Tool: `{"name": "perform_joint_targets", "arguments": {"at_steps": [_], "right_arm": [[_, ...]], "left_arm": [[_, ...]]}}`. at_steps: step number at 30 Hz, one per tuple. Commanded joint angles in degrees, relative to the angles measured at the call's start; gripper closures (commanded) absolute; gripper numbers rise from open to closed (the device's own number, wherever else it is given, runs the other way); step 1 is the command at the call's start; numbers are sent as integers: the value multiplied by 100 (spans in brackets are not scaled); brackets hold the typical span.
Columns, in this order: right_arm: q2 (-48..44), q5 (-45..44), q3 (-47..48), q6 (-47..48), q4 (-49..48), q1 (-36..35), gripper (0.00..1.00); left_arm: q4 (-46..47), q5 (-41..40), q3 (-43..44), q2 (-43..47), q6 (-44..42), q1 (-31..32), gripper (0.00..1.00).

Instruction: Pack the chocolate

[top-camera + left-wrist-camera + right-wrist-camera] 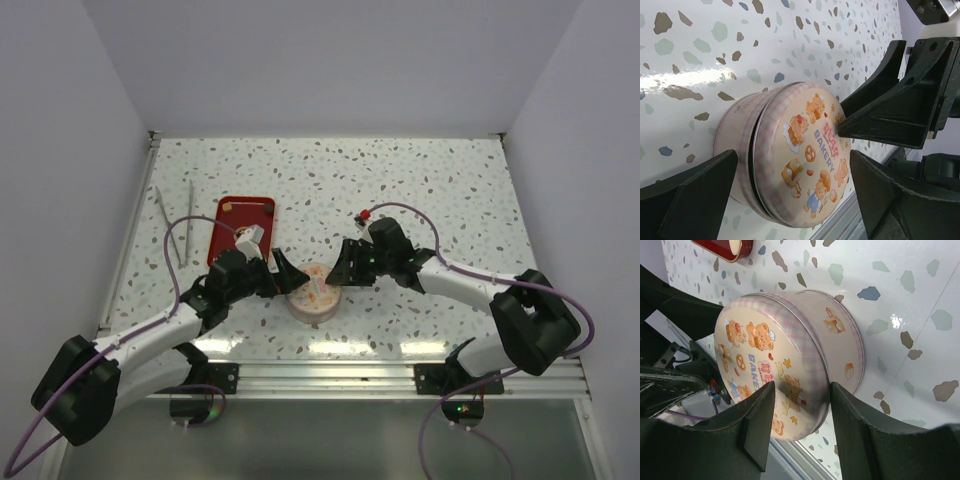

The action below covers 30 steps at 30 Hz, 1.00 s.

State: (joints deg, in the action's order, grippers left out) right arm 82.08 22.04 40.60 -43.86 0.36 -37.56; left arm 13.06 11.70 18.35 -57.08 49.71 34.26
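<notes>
Left tool (285, 272) wide open, empty, flanking tin (314, 293). Right tool (802, 387) half open, nothing gripped. Its fingertip (846, 130) is seen at lid (800, 150) in all three views.

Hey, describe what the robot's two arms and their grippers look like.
The left arm and right arm have white tubular links joined by bulky black joint housings. A purple cable loops along each. The left gripper and right gripper are matte black, with broad wedge-shaped fingers. A small red part sits by the right wrist.
</notes>
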Motion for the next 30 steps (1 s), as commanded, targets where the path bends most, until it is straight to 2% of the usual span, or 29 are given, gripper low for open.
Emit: {"name": "perform_joint_targets", "arguments": {"at_steps": [1, 30], "right_arm": [[-202, 178, 291, -26, -353, -67, 48], [-228, 125, 185, 9, -291, -58, 48]], "left_arm": [[30, 16, 248, 92, -129, 54, 0], [-638, -449, 424, 259, -392, 63, 0]]}}
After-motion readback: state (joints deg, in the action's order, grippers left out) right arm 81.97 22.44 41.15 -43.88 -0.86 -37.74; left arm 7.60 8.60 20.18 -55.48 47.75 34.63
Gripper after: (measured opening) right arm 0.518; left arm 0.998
